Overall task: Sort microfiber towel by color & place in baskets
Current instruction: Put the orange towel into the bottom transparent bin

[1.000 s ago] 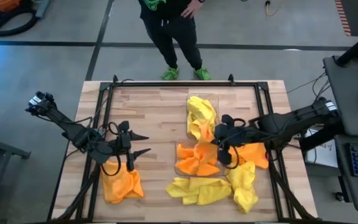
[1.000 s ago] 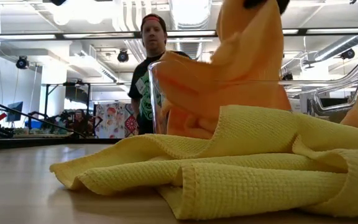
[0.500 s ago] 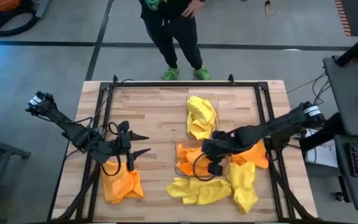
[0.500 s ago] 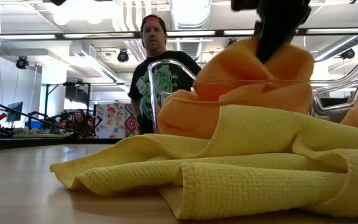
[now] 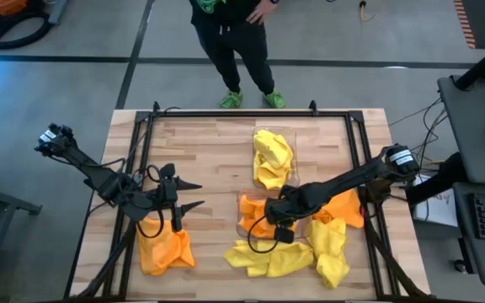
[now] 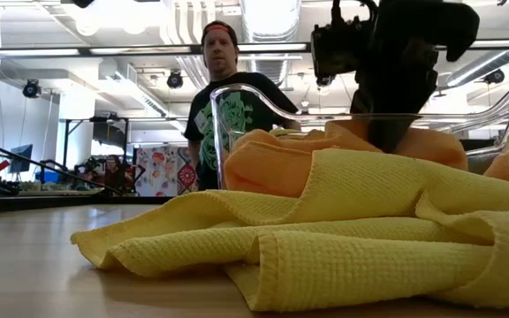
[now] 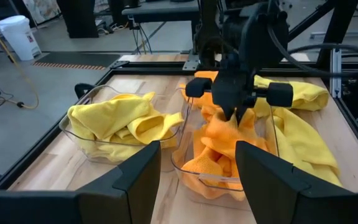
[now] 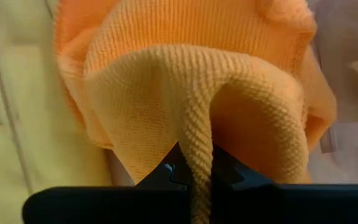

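We note the right gripper [image 7: 234, 115] pinched shut on a raised fold of soft, limp orange towel [image 7: 219, 146] inside the near basket [image 7: 185, 168]; such a ridge should grip best.

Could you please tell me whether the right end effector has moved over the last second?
Yes. Against the fixed orange-filled basket, the right end effector has moved leftward across the table and down into it, pressing its orange towel inside.
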You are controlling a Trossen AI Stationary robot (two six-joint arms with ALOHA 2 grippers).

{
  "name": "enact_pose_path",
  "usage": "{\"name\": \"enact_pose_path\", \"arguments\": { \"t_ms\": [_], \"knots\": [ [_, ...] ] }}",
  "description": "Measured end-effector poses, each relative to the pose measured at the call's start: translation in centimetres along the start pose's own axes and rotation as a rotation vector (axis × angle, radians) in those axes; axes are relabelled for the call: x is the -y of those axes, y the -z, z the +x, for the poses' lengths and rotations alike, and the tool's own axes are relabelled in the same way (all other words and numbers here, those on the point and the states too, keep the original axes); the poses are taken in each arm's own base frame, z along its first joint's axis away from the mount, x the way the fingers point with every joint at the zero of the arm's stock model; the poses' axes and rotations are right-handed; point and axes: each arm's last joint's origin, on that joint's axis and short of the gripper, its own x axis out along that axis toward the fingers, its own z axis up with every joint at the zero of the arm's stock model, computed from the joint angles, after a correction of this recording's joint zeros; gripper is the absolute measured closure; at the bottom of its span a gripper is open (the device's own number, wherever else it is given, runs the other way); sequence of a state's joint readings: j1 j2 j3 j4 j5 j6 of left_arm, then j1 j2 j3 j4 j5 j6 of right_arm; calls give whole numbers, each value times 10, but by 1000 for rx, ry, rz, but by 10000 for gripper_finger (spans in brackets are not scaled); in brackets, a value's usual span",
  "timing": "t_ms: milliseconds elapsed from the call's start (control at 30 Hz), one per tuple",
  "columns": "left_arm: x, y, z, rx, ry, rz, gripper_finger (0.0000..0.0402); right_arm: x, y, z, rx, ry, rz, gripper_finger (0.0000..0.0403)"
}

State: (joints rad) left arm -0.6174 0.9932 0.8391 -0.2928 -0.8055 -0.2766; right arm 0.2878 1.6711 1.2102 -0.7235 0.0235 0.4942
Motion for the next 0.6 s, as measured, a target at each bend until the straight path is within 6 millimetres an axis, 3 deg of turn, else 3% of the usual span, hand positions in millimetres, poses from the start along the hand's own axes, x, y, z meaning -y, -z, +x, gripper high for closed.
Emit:
{"name": "enact_pose_path", "arguments": {
  "t_ms": [233,600],
  "knots": [
    [2,1,2,-7,-2,5,210,0,-1,-1,11,4,12,357],
    [6,4,6,-22,-7,21,210,1,-1,-33,43,9,38,203]
  ]
}}
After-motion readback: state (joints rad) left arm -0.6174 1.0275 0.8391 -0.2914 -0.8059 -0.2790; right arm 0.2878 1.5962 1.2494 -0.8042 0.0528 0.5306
